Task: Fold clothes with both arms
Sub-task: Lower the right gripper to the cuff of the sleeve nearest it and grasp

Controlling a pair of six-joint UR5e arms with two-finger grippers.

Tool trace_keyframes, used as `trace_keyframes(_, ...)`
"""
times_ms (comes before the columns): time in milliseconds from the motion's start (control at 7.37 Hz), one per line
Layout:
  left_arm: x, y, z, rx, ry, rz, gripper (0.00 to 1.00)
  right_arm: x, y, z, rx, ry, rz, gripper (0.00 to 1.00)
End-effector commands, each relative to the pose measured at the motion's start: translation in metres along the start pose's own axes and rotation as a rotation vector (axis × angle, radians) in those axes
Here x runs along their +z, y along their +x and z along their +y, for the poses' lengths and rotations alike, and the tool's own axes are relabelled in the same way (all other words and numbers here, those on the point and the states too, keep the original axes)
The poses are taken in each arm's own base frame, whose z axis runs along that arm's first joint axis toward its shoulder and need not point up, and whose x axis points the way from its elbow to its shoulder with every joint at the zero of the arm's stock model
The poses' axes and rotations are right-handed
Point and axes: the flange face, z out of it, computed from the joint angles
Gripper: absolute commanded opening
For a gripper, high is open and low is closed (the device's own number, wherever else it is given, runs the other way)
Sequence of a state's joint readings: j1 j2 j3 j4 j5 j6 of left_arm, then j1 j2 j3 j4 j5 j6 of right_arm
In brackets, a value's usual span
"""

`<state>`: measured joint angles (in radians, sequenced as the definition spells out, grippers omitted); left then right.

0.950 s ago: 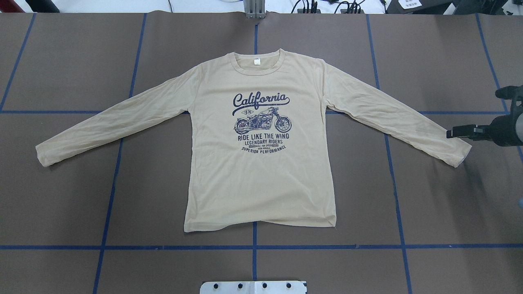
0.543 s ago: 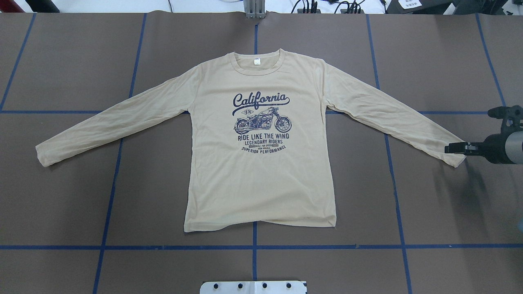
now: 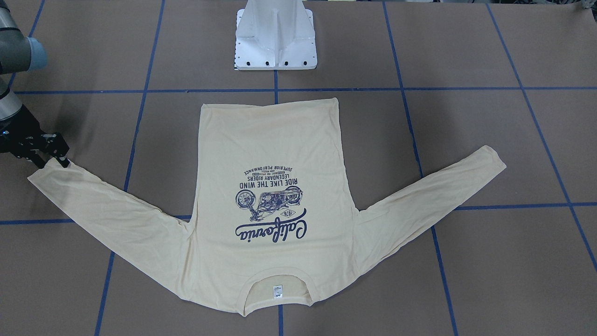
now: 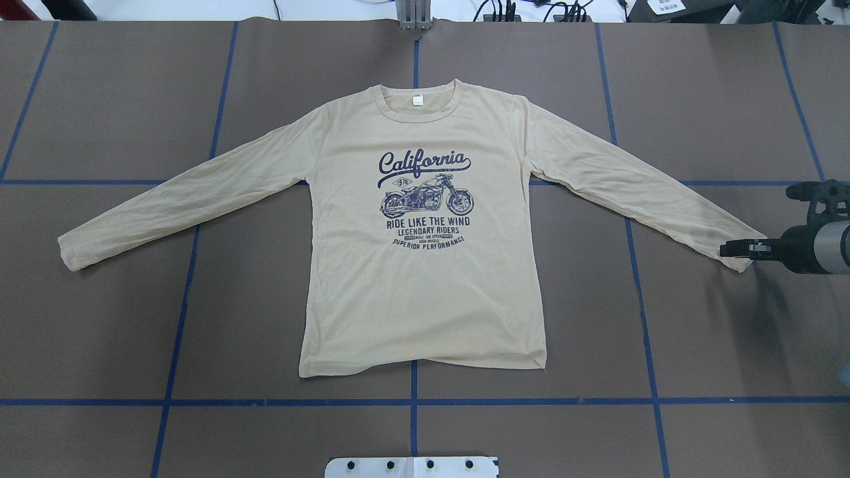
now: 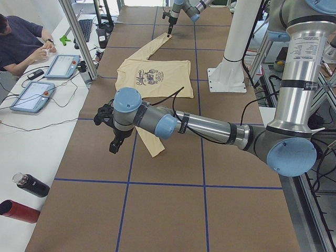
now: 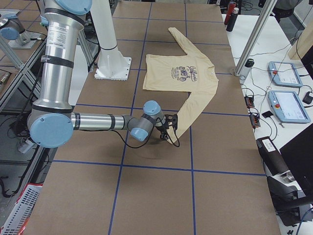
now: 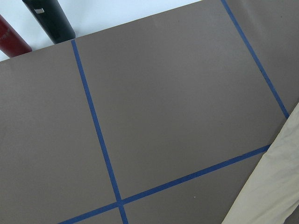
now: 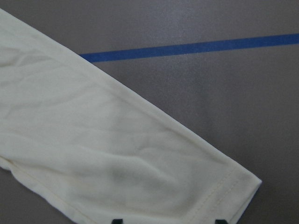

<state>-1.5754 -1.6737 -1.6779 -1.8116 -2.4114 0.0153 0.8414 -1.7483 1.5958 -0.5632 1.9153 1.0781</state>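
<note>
We see the T-shirt (image 4: 425,285) flat on the brown, blue-taped surface (image 4: 99,332); right gripper (image 4: 725,250) jaws spread over a cuff (image 8: 224,186); left gripper (image 5: 113,148), empty, but how far open we cannot tell.

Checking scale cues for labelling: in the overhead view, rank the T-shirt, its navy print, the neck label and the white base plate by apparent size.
1. T-shirt.
2. Navy print.
3. White base plate, cropped, judged by its visible part.
4. Neck label.
</note>
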Motion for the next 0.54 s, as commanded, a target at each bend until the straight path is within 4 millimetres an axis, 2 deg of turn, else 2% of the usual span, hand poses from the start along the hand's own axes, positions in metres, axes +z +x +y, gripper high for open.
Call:
trace_keyframes(0,0.0005,-0.0005,0.0003,-0.001,-0.001,0.000,1.00,-0.0009,-0.0019,0.0006,-0.003,-0.005,-0.005,0.04)
trace_keyframes(136,0.0005,-0.0005,0.0003,-0.001,-0.001,0.000,1.00,-0.0009,-0.0019,0.0006,-0.003,-0.005,-0.005,0.00)
trace_keyframes(407,0.0005,-0.0005,0.0003,-0.001,-0.001,0.000,1.00,-0.0074,-0.0009,0.0031,-0.006,-0.004,-0.008,0.00)
